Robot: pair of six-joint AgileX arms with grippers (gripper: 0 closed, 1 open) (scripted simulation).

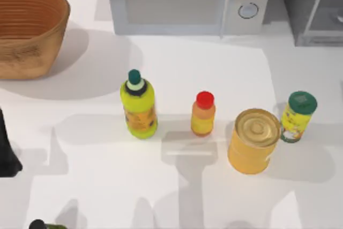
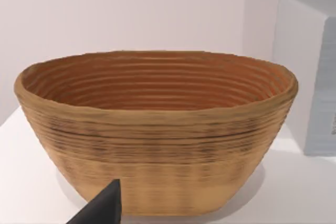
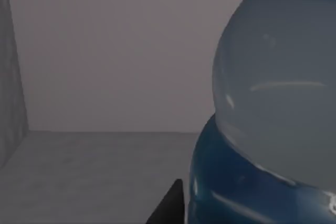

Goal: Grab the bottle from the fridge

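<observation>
The fridge [image 1: 313,9] stands at the back right corner of the table. Its grey inner wall [image 3: 115,51] and floor fill the background of the right wrist view. Close up there is the bottle [image 3: 278,77], a pale rounded body above a bright blue part. My right gripper [image 3: 210,208] is inside the fridge, shut on the bottle; one dark finger [image 3: 169,205] presses against its blue side and the other finger is hidden behind it. My left gripper [image 1: 6,154] is parked at the table's left edge, open, facing the basket.
A woven basket [image 1: 27,28] sits at the back left and a light-grey microwave [image 1: 182,1] at the back middle. In a row mid-table stand a yellow-green bottle [image 1: 139,105], an orange bottle [image 1: 203,113], a yellow can [image 1: 253,140] and a green-capped jar [image 1: 298,116].
</observation>
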